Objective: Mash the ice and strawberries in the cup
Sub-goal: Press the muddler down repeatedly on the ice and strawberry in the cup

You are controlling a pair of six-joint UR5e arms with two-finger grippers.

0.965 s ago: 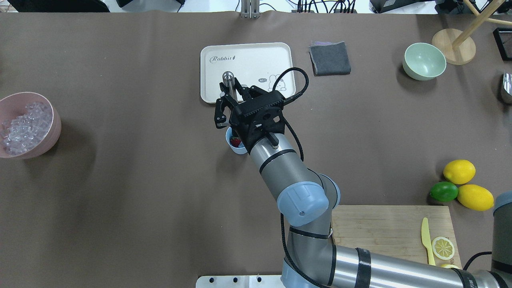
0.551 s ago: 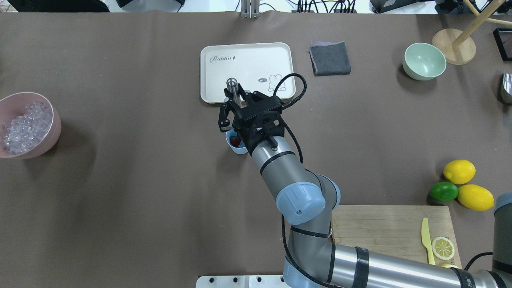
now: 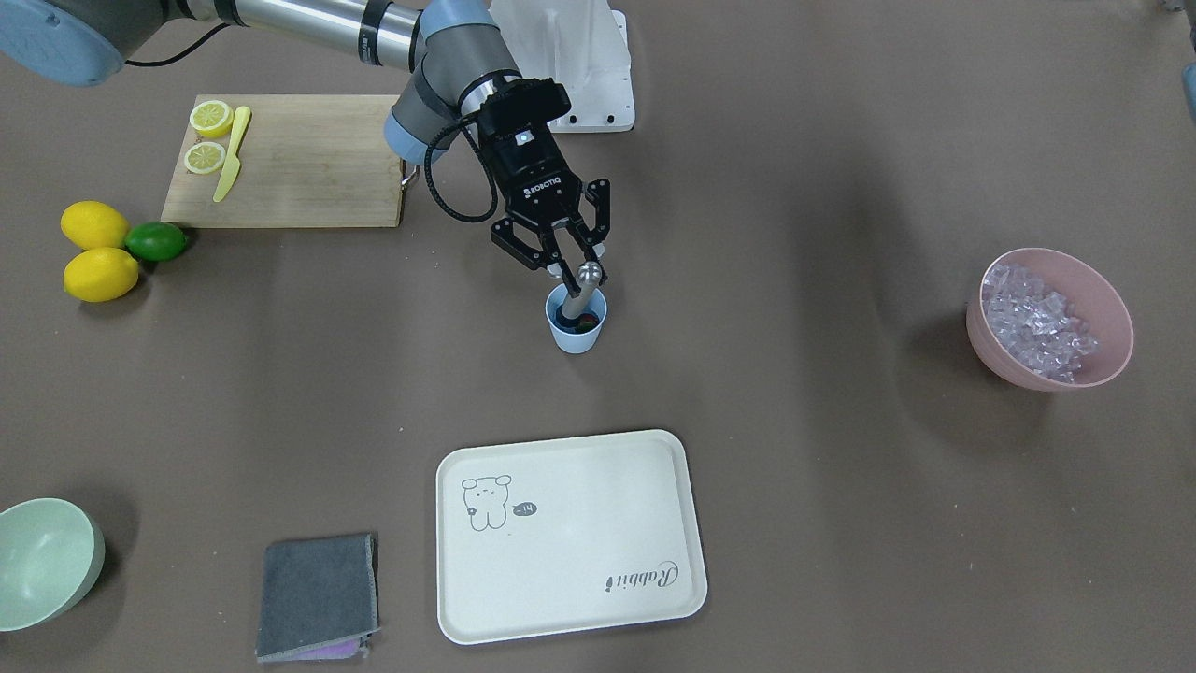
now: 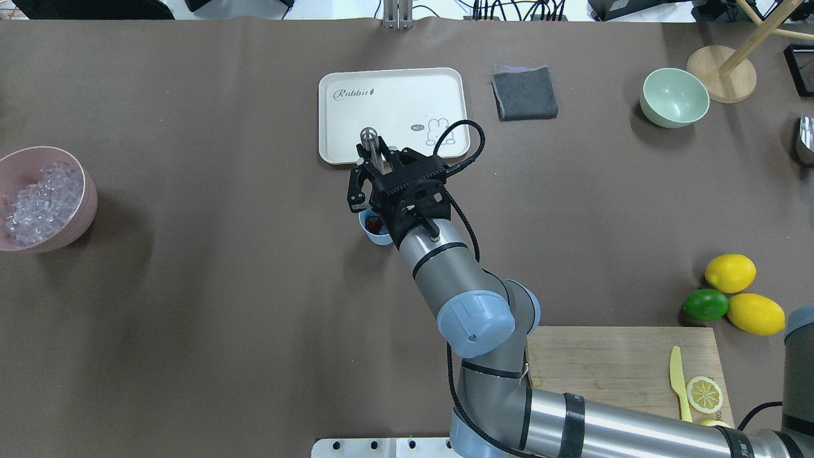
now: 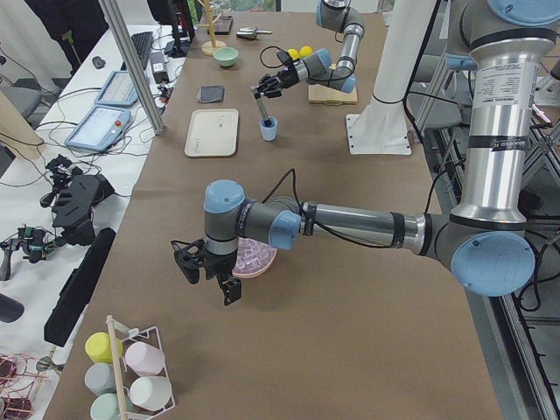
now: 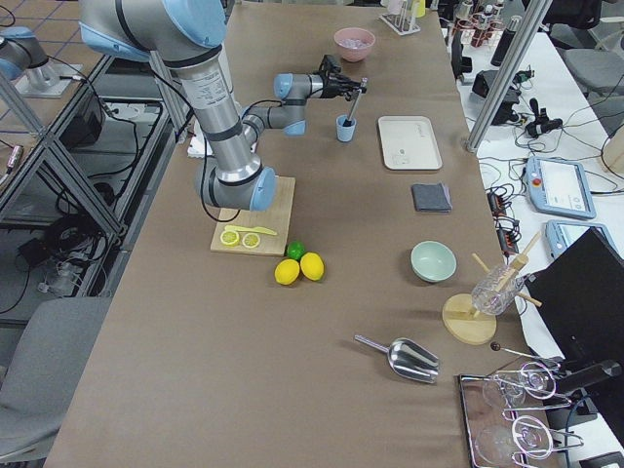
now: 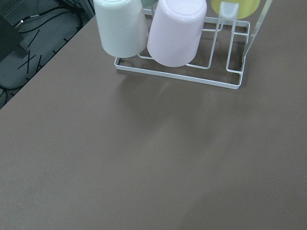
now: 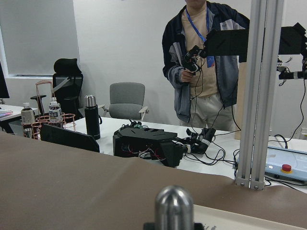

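R gripper (image 3: 573,265) was clamped on steel muddler (image 3: 578,297), tip down in blue cup (image 3: 574,338) w/ strawberry (image 3: 588,323). L gripper (image 5: 210,280) hung by pink bowl (image 5: 259,262); open.

White wire rack (image 7: 177,76) sat far side, holding inverted pale cup (image 7: 121,26), pink cup (image 7: 176,31), yellow cup (image 7: 235,5); brown table (image 7: 144,167) nearer.

We see the right arm's (image 4: 610,426) silver-grey tubes with pale-blue joint caps (image 4: 475,323), a black ROBOTIQ-marked right gripper (image 3: 573,264), and a black cable (image 4: 467,122) looped beside that gripper's wrist.
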